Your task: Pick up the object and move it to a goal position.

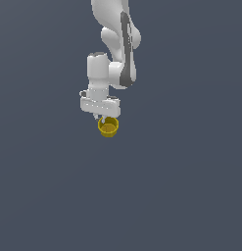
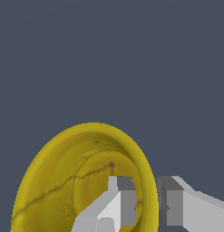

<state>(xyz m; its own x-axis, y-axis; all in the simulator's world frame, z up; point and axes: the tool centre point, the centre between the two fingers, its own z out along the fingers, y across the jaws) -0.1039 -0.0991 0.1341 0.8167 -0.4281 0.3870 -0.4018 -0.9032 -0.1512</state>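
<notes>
**Fingers Straddled the Cup's Rim**

The arm reached straight down, and the yellow cup (image 1: 108, 127) sat directly under the fingers (image 1: 104, 119), touching them. In the wrist view the relation was plain: one finger (image 2: 121, 199) stood inside the cup's (image 2: 81, 181) mouth, against the inner wall, while the other finger (image 2: 174, 201) stood outside it, so a stretch of the round rim passed between them. The gap between the fingers was narrow, only a little wider than the wall they bracketed, and they appeared to be pinching the rim; whether the pads were pressing firmly could not be told.

The cup's axis ran roughly in line with the fingers, its open mouth turned toward the wrist. It lay off-centre to the grip, most of its body to the inner finger's side.

No edge or corner of the grey surface showed in either view, nor any contact shadow, so it was unclear whether the cup rested there or hung clear. No goal marker was visible. Judged from this, the carrying move depended on that one-sided rim pinch holding.
</notes>
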